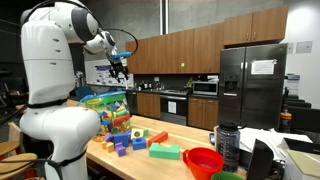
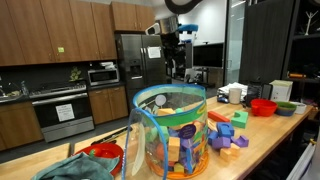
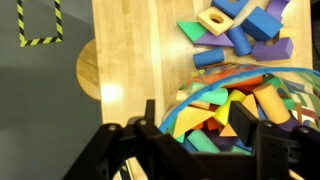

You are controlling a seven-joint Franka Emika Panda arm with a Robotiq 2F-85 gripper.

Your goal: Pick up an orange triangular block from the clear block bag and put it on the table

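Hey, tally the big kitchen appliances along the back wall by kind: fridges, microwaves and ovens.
Fridge: 1
Microwave: 1
Oven: 1
Total: 3

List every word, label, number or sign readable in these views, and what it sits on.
No text is legible in any view.
White sheet on the refrigerator: print too small to read.
Poster at the back: blurred.
Floor tape: yellow-black stripes, no words.
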